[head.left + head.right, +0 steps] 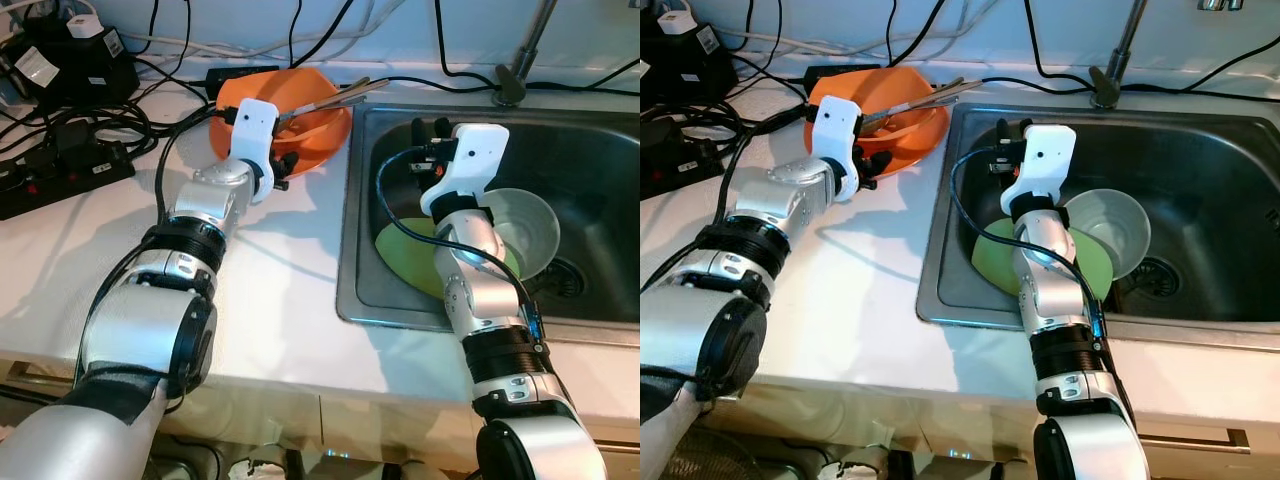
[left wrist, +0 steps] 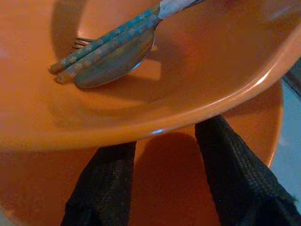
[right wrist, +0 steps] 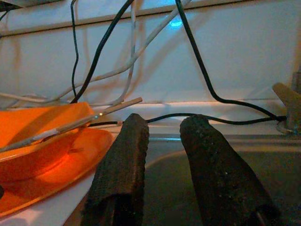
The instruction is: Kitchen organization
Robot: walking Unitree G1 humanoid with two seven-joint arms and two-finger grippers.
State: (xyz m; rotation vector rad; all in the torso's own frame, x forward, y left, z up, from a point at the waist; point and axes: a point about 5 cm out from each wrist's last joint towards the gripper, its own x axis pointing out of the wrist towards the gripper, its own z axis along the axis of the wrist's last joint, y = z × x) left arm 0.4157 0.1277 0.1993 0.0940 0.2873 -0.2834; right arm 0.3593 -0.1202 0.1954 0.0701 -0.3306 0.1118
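Several utensils (image 2: 108,54) lie in orange bowl (image 1: 322,120); left pincer (image 2: 162,160) open beneath its rim.

Glossy orange plastic bowl (image 1: 300,105); brushed steel sink (image 1: 600,170); matt white counter (image 1: 270,290).

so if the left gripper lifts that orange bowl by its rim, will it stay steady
Probably not fully. The orange bowl looks like light, smooth plastic, so the rim may slip between the left gripper fingers. The loose chopsticks and spoon lean over its edge and would likely slide or tip out.
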